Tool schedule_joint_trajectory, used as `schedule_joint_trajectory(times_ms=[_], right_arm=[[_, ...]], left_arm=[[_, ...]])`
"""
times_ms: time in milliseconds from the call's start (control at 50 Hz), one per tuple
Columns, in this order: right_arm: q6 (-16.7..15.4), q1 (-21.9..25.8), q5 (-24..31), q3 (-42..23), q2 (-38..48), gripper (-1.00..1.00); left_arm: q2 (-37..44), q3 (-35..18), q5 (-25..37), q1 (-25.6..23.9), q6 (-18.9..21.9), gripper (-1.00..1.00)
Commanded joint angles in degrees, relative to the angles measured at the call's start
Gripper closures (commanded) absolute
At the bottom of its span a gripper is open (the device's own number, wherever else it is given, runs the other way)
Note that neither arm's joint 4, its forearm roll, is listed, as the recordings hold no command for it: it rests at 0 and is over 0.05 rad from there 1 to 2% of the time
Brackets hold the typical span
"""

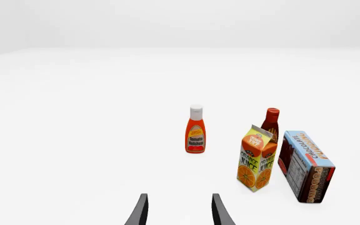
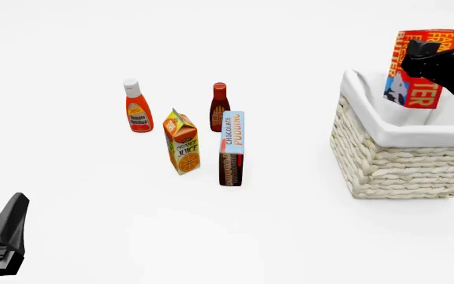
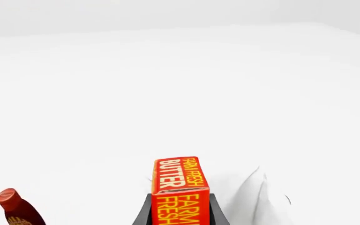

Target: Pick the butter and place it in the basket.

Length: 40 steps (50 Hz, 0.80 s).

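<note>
The red-orange butter (image 2: 421, 94) carton hangs upright in the air over the open top of the wicker basket (image 2: 401, 171), at the table's right side. My right gripper (image 2: 425, 54) is shut on the butter's upper part. In the right wrist view the butter (image 3: 178, 180) sits between the two black fingers (image 3: 144, 214), with the basket's white lining (image 3: 255, 190) just beyond it. My left gripper (image 1: 180, 212) stands open with nothing between its fingers, low at the near left of the table (image 2: 5, 234), far from the basket.
On the table's left-centre stand a ketchup bottle (image 2: 137, 106), a dark red sauce bottle (image 2: 219, 106), an orange juice carton (image 2: 182, 143) and a chocolate pudding box (image 2: 232, 148). The same group lies ahead of the left gripper in its wrist view.
</note>
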Motion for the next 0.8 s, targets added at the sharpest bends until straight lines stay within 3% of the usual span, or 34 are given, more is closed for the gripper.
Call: schedule_joint_trajectory(times_ms=[20,800], right_arm=[[1.3,-0.6,-0.8,-0.2,-0.4,1.00],[1.2,-1.0,-2.7,1.0,0.7,1.00]], left_arm=[[0.0,0.0,0.0,0.0,0.0,-1.00],[0.0,0.0,0.0,0.0,0.0,-1.00]])
